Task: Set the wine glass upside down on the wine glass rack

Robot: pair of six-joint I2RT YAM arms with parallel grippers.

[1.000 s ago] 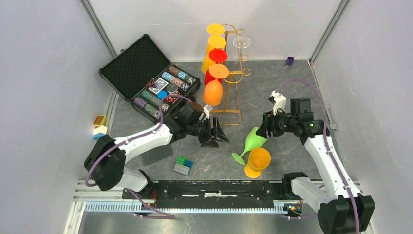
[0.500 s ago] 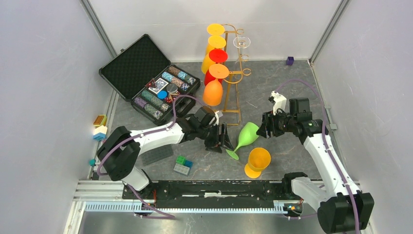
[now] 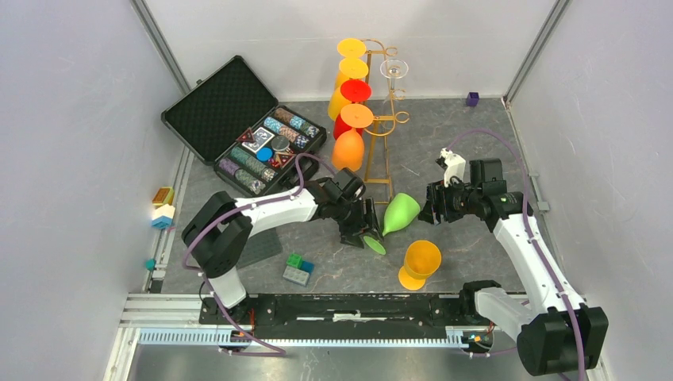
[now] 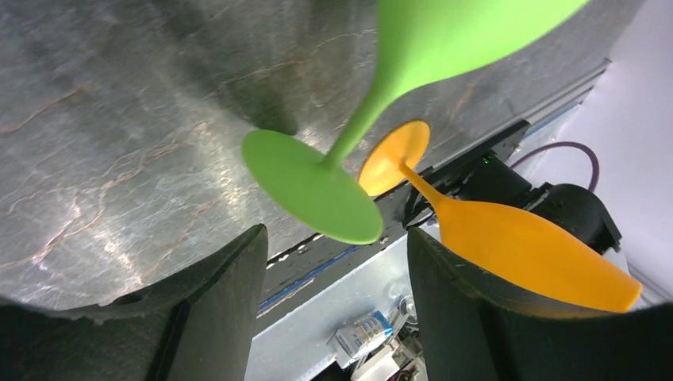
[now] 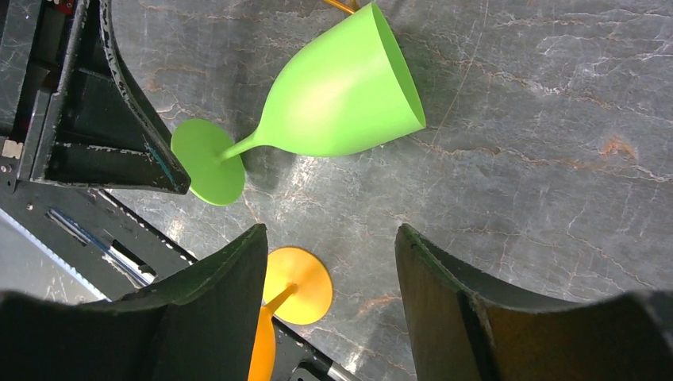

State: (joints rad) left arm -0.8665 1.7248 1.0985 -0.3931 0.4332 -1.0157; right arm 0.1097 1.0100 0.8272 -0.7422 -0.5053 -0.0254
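Wine glass [image 3: 401,213] is lime green, lying sideways.

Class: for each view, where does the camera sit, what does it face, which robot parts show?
Top external: above and behind, looking down on the table; both arms.
Left wrist: on the left gripper, facing the green glass's foot; own fingers.
Right wrist: on the right gripper, facing that glass's bowl; own fingers.
Wrist views share: green glass, orange glass.

Plastic and metal
The green wine glass [image 5: 341,95] looks smooth, matt plastic; the wine glass rack [image 3: 387,163] is shiny wire.
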